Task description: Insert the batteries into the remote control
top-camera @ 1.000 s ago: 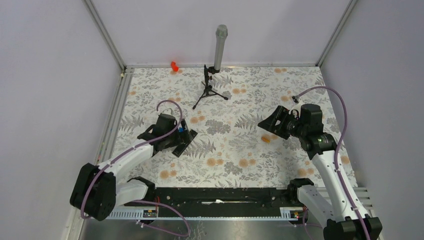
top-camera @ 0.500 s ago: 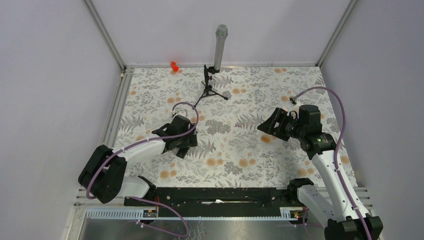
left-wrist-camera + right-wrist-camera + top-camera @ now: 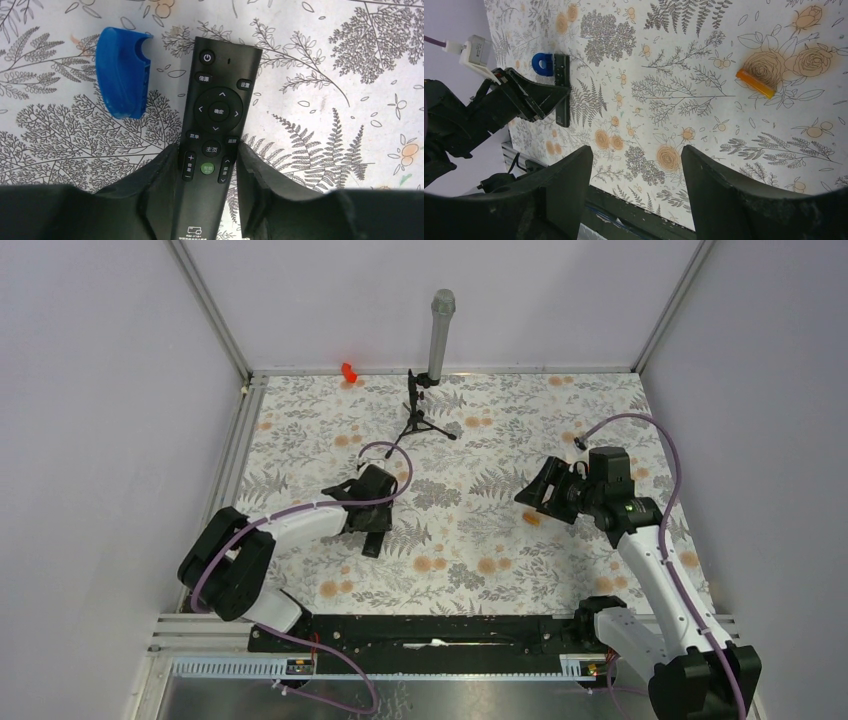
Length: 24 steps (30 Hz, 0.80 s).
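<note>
The left gripper [image 3: 209, 156] is clasping the remote control [image 3: 216, 107] by its two long sides near the middle, and its fingers [image 3: 157, 175] are touching both edges. The remote control is lying flat with the buttons up, left of the middle of the counter [image 3: 470, 540]. A small blue piece [image 3: 123, 70] is lying just beside it, not touching. The right gripper [image 3: 636, 165] is hanging with its fingers spread wide, holding nothing. One orange battery [image 3: 755, 83] is lying toward the right edge of the counter, and this gripper is not touching it.
</note>
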### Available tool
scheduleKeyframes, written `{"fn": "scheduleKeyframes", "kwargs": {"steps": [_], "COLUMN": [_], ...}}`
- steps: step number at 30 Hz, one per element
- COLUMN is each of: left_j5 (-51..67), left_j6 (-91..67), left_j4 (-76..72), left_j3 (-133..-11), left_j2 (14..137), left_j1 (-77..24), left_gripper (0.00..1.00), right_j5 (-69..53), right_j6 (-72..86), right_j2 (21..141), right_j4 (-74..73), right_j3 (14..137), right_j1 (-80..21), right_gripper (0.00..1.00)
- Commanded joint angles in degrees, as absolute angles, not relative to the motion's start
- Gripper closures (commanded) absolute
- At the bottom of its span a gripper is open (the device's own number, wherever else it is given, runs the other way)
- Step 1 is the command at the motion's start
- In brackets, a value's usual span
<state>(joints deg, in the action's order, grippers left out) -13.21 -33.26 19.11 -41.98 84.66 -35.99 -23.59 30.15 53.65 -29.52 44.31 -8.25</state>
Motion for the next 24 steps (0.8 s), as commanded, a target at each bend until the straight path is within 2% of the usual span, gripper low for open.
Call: {"fn": "scheduleKeyframes", "kwargs": {"steps": [1,3,6,16,24], "left_j5": [-10.78,-7.60,-2.68,15.78,25.32], "left_j6": [-33.11,-32.76,-32.52,-30.68,-39.47], "left_j4": [19.47,18.63,16.72,14.83,9.58], "left_j3": [-45.08,-45.55,-46.61,-54.22,-57.97], "left_j2": [85.32,83.98,80.53,71.64,68.51], "left_j1": [-36.39,-36.39,-36.39,-35.69,-35.51], "left_gripper": [0.68,0.73,0.74,0.74,0.74], "right_j5": [-25.06,-28.59,-36.49,-39.19,-38.80], "right_j6": [32.41,33.16,34.25,48.44,57.05], "right_j2": [52.46,52.07,51.63,49.37,46.35], "right_j4": [-25.73,-23.76,-18.84,4.43,23.99], "right_j3": [41.51,39.96,38.13,32.83,30.36], "right_j1": [-9.03,-9.43,-10.66,-21.67,-23.21], "right_gripper": [0.27,0.27,0.28,0.25,0.02]}}
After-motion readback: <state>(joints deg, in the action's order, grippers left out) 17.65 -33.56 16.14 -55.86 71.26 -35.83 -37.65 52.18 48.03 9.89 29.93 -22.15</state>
